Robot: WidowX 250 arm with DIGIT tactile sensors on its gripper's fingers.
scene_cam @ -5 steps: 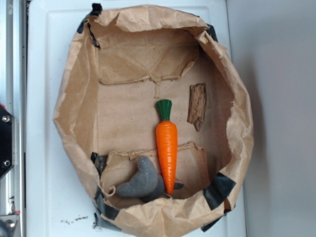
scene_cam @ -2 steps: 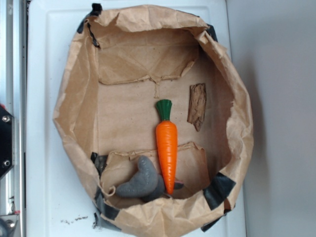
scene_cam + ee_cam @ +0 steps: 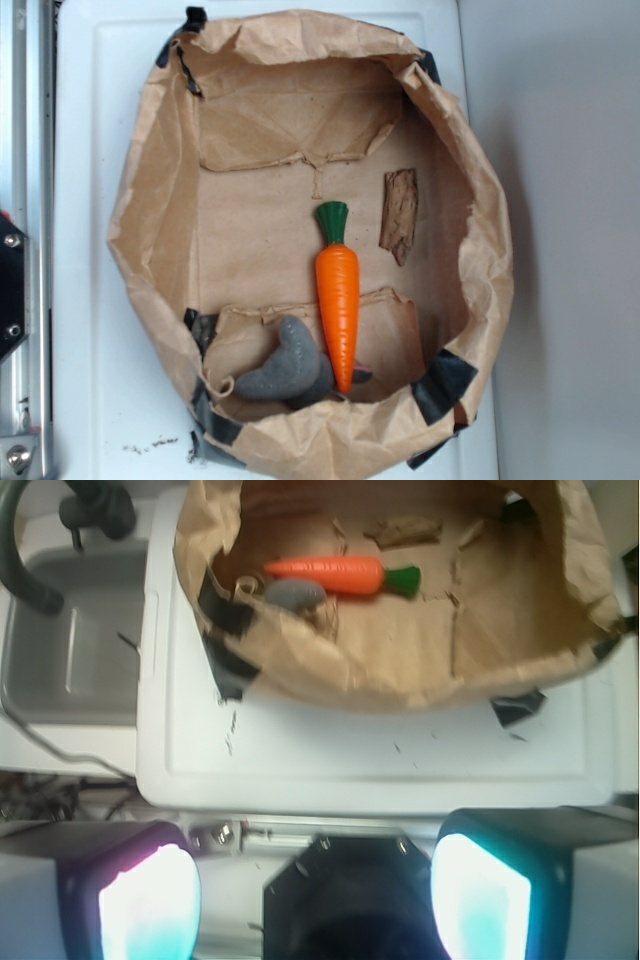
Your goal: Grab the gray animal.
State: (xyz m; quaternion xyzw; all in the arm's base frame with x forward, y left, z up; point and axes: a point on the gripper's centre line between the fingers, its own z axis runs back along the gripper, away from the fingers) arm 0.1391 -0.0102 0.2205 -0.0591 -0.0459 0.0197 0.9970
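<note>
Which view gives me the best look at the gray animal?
Exterior: the gray animal shows most of its curved body, touching the carrot. In the wrist view it is small, blurred and partly hidden behind the paper bag wall.

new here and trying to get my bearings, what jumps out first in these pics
The bright orange carrot with its green top stands out first, lying lengthwise inside the crumpled brown paper bag. Against its tip, by the bag's near wall, curls the gray animal, and a brown bark-like chip lies off to the carrot's right. In the wrist view the gripper is open, outside the bag.
</note>
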